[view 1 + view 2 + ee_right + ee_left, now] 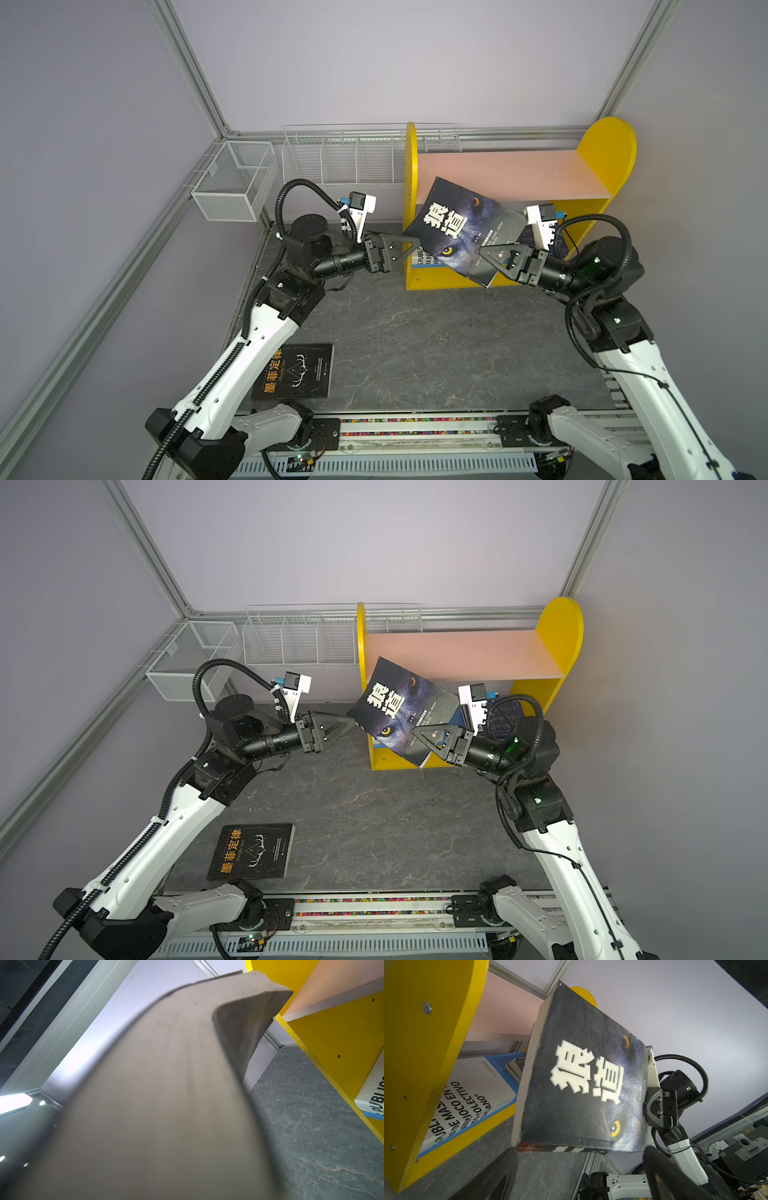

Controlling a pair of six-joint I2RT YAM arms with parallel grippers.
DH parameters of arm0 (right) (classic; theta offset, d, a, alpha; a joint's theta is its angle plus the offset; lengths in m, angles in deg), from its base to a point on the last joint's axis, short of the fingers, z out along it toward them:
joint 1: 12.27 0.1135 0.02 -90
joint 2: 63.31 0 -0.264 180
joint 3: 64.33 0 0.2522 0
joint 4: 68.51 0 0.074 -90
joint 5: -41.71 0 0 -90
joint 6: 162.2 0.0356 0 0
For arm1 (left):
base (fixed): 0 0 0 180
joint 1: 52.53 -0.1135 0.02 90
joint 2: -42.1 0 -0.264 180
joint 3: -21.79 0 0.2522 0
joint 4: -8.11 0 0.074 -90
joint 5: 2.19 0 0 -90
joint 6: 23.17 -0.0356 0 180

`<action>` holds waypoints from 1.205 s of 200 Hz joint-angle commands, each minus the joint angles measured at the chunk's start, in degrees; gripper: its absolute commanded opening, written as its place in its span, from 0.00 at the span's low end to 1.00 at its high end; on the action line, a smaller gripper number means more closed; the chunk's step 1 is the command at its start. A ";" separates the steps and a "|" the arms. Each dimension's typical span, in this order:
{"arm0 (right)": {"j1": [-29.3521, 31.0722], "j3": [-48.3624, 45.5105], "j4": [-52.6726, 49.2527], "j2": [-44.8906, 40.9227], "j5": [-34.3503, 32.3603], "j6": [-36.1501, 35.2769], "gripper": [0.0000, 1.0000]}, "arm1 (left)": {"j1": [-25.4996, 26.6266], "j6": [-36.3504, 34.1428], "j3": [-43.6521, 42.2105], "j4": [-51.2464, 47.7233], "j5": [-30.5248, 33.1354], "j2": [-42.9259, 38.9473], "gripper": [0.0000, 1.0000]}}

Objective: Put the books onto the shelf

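Note:
A black book with a wolf's eyes and white Chinese title [457, 228] [399, 708] [581, 1084] hangs tilted in front of the shelf [498, 170] [457, 650] [425, 1043]. My right gripper [484, 251] [417, 733] is shut on its right edge; the right wrist view shows mostly its page edge [166, 1084]. My left gripper [409, 247] [343, 727] [577, 1167] stands open at the book's left corner, holding nothing. A white book [473, 1088] [419, 259] and navy books [505, 717] lie on the blue lower board. Another black book [295, 372] [253, 852] lies flat near the front left.
Two white wire baskets [232, 183] [340, 160] stand along the back left, beside the shelf's yellow left side. The pink upper board carries nothing. The left arm passes above the edge of the black book on the dark stone tabletop [415, 332].

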 commanded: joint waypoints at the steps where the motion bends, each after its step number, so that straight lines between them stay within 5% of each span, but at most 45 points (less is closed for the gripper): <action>1: 1.41 3.52 -3.46 -0.99 11.48 -3.62 0.07 | 0.69 -4.65 2.66 -2.89 -3.72 1.00 0.94; 93: 0.66 4.28 -8.84 -3.03 11.92 -7.05 0.07 | -0.17 -8.29 4.44 -7.61 -3.31 3.97 0.97; 152: 0.48 3.71 -9.23 -2.69 12.66 -8.06 0.07 | -0.54 -1.79 3.16 1.57 -12.47 6.77 0.95; 196: -1.16 4.00 -13.79 -1.60 12.88 -14.07 0.07 | -0.72 1.33 2.25 4.38 -15.23 5.02 0.75; 241: -4.61 3.46 -16.23 -0.17 13.38 -16.78 0.07 | -1.14 0.76 2.07 2.33 -13.96 2.81 0.45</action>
